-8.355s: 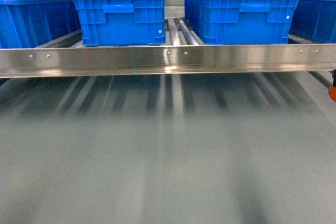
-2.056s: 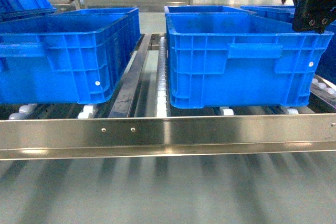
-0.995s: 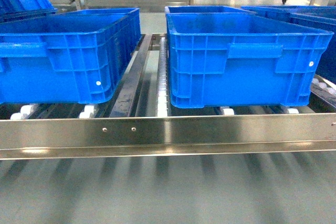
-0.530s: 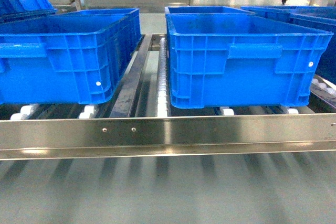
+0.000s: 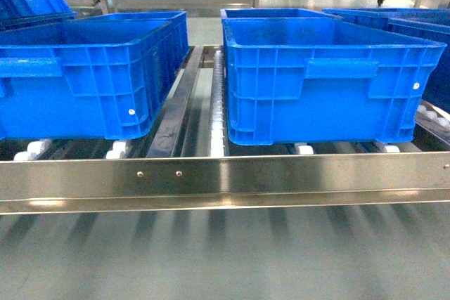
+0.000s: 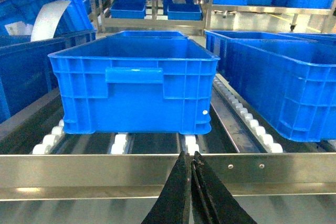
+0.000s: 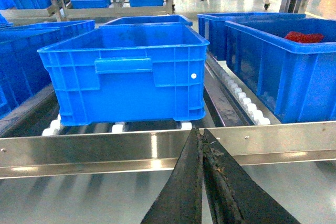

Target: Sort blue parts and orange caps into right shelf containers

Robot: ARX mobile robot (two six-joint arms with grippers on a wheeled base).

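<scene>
Warehouse or factory parts-storage area. Stainless steel flow rack (image 5: 225, 177) with white rollers (image 6: 118, 142) carries large blue plastic crates (image 5: 330, 82) in lanes. More steel racking (image 6: 152, 3) with blue bins (image 6: 128, 6) stands behind across a smooth grey floor (image 5: 225, 258).

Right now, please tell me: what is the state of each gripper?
Left gripper: closed, holding nothing.
Right gripper: closed, holding nothing.
</scene>
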